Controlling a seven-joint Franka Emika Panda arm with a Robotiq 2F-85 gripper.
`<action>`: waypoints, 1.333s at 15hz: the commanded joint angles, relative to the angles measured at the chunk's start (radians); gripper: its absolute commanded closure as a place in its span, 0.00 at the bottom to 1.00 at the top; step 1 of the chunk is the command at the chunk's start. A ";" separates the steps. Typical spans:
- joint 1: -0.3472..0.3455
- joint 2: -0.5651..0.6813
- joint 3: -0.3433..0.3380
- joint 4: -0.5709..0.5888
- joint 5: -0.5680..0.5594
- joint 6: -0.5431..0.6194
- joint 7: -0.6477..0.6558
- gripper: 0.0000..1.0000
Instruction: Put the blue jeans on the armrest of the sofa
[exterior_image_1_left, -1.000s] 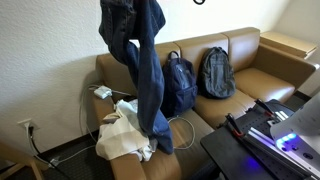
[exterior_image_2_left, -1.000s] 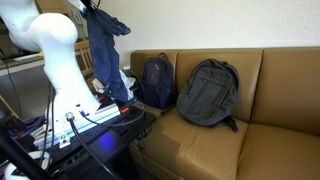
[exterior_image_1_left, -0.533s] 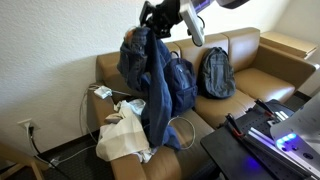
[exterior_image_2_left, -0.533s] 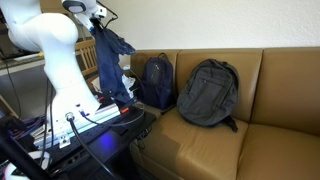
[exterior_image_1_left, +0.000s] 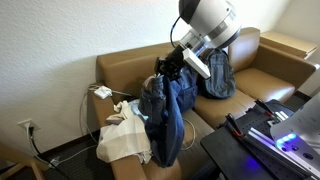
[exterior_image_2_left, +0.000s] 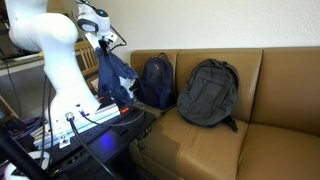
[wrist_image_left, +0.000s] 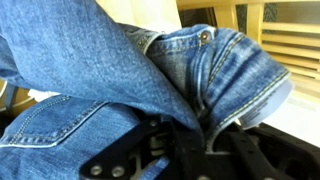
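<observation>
The pincer (exterior_image_1_left: 168, 68) is clamped on the blue jeans (exterior_image_1_left: 165, 112), with a bunch of denim pinched at its tip and the rest hanging below. In the wrist view the jeans (wrist_image_left: 120, 60) fill almost the whole frame: the waistband with its metal button lies at the upper right, and folds of cloth run down into the black pincer (wrist_image_left: 195, 142) at the bottom edge. In an exterior view the garment hangs in front of the backrest of the brown leather sofa (exterior_image_1_left: 120, 65). Its lower end reaches down near the seat, just beside a white cloth bundle (exterior_image_1_left: 120, 135) lying at that end of the sofa. Whether the denim touches the cushion cannot be told. A grey backpack (exterior_image_1_left: 217, 75) leans upright against the backrest, just beside the hanging jeans and partly behind the arm. From the opposite side, the pincer (exterior_image_2_left: 103, 42) holds the jeans (exterior_image_2_left: 115, 80) beyond the end of the sofa (exterior_image_2_left: 270, 120). There a dark blue backpack (exterior_image_2_left: 155, 82) and the grey backpack (exterior_image_2_left: 207, 93) stand side by side against the backrest. A black desk (exterior_image_1_left: 225, 150) stands in the foreground in front of the sofa.
</observation>
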 joint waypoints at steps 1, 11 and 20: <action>-0.003 0.031 -0.040 0.000 -0.162 -0.148 0.190 0.95; 0.029 -0.010 0.013 -0.019 0.103 0.035 -0.177 0.95; 0.089 0.001 0.039 0.010 0.427 0.206 -0.624 0.79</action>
